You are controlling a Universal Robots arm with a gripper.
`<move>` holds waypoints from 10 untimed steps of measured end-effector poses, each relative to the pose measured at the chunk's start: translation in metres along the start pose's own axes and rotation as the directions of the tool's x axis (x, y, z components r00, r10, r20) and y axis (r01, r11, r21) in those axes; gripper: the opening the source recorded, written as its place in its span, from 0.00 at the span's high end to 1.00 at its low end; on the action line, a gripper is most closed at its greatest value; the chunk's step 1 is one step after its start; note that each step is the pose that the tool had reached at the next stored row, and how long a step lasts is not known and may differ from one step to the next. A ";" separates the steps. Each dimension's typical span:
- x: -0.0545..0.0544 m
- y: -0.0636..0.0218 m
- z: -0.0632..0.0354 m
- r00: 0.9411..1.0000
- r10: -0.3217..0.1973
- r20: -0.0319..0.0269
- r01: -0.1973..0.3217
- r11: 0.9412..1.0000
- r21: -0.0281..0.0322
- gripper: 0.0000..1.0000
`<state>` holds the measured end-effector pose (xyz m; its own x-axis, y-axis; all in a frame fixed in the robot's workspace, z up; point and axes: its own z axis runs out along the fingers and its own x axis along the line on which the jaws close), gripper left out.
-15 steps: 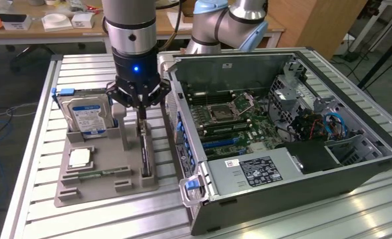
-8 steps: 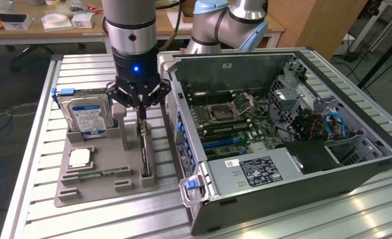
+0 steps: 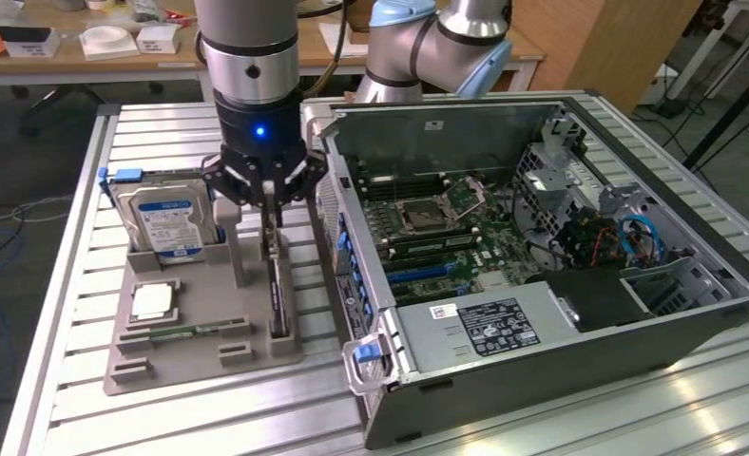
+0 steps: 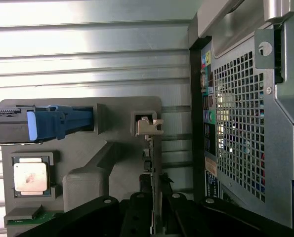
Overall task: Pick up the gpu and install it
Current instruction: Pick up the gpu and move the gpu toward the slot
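The arm (image 3: 412, 43) bends in from the back of the exterior view — grey tubes and pale blue joint caps folded at an elbow. Its wrist (image 3: 250, 52) stands as a straight vertical column, silver above, black below, with a small blue light lit on the black section. Under it the gripper (image 3: 269, 214) points straight down, low over the work surface, its black linkage spread symmetrically to either side.
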<state>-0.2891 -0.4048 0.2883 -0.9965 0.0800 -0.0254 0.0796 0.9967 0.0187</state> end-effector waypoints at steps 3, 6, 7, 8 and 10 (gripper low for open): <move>0.000 0.0000 0.0000 1.000 0.000 0.000 0.000 1.000 0.000 0.71; 0.000 -0.0001 0.0000 1.000 0.000 0.000 0.000 1.000 0.000 0.65; 0.000 -0.0012 0.0001 1.000 0.000 0.000 0.000 1.000 0.000 0.59; 0.000 -0.0029 0.0000 1.000 0.000 0.000 0.000 1.000 0.000 0.59; -0.001 -0.0067 0.0000 1.000 0.000 0.000 0.000 1.000 0.000 0.59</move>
<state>-0.2892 -0.4114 0.2881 -0.9965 0.0801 -0.0254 0.0796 0.9966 0.0186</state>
